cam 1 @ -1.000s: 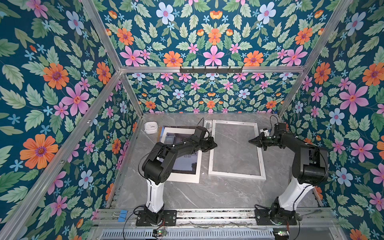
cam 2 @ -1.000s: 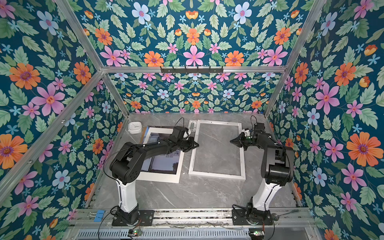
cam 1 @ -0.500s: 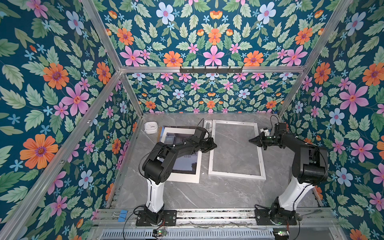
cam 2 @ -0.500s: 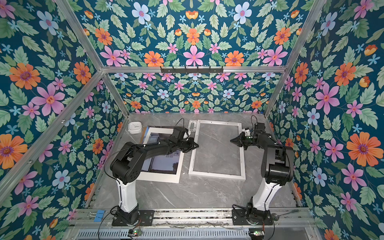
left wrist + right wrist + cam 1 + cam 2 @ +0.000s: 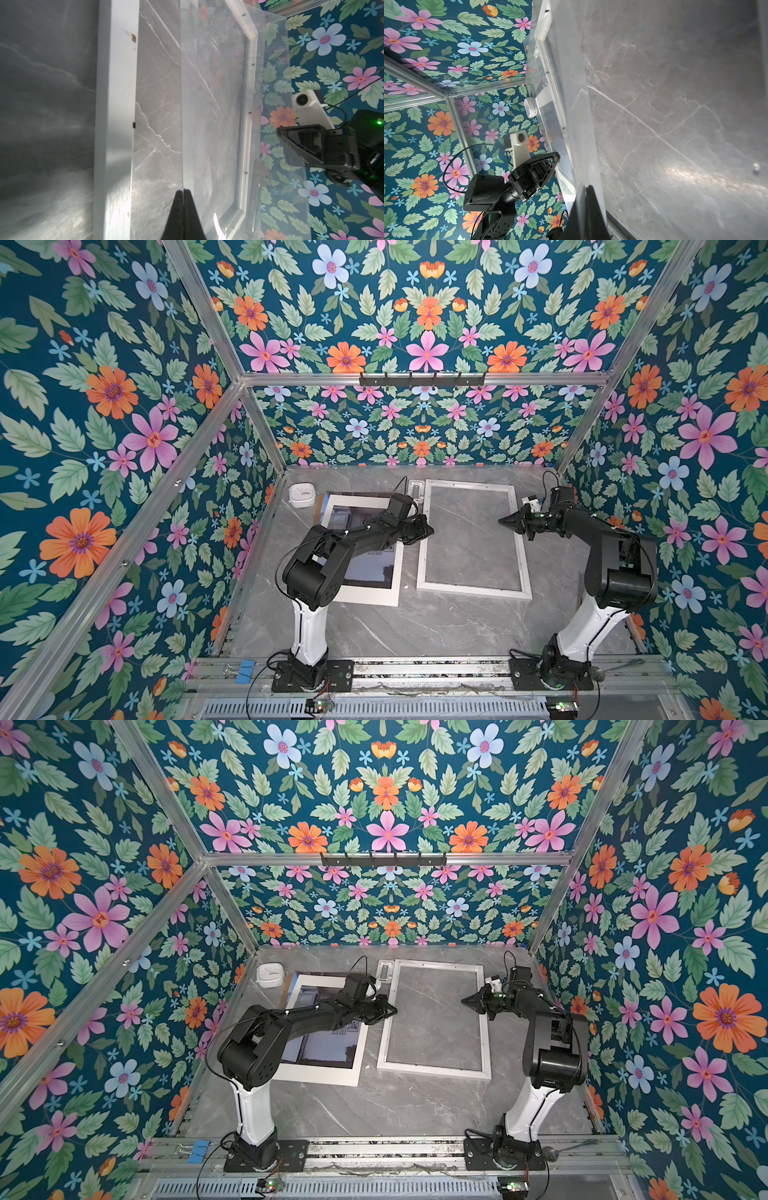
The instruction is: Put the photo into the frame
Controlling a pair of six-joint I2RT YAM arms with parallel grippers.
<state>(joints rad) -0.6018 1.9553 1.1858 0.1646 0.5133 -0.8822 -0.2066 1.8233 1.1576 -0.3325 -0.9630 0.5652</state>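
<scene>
The white frame lies flat on the grey table, right of centre, with only table showing inside it. The photo lies to its left under a white mat, partly hidden by my left arm. A clear pane hangs level above the frame, hard to make out in both top views. My left gripper is shut on one edge of it. My right gripper is shut on the opposite edge. The frame's rims show beneath the pane.
The white mat rests on the photo, with a brown board edge showing behind it. A white round device sits at the far left, a small white block by the frame's far corner. Floral walls enclose the table.
</scene>
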